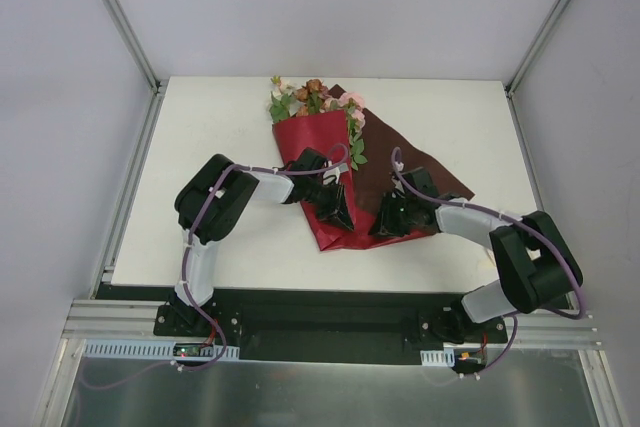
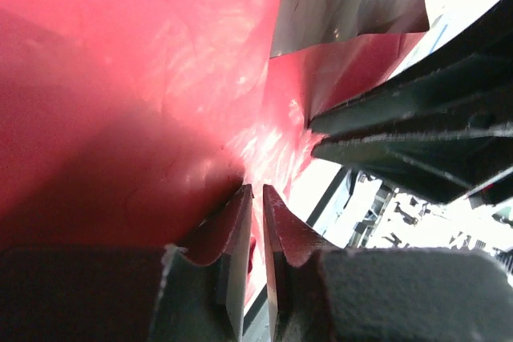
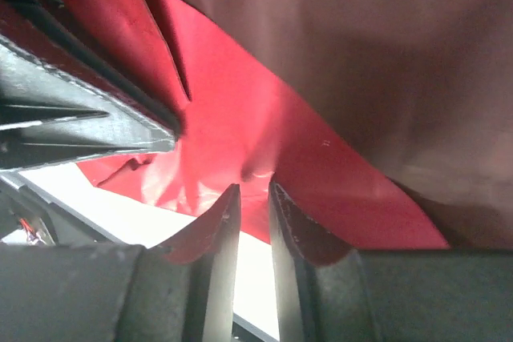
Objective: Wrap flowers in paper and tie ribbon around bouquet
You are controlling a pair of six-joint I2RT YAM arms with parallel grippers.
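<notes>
The flowers (image 1: pixel 312 97) lie at the back of the table, their stems hidden inside the folded dark red paper (image 1: pixel 320 152). A duller flap of the paper (image 1: pixel 415 162) spreads out to the right. My left gripper (image 1: pixel 338 215) is at the lower tip of the red fold. In the left wrist view its jaws (image 2: pixel 255 188) stand a thin slit apart, and creased paper (image 2: pixel 120 78) runs into the tips. My right gripper (image 1: pixel 388 222) is close beside it, jaws a little apart (image 3: pixel 255 186), tips against the puckered paper (image 3: pixel 240 118). The ribbon is out of view.
The white table (image 1: pixel 220 127) sits inside grey walls with metal posts at the back corners. A black rail (image 1: pixel 330 312) runs along the near edge between the arm bases. The two grippers are a hand's width apart, each showing in the other's wrist view.
</notes>
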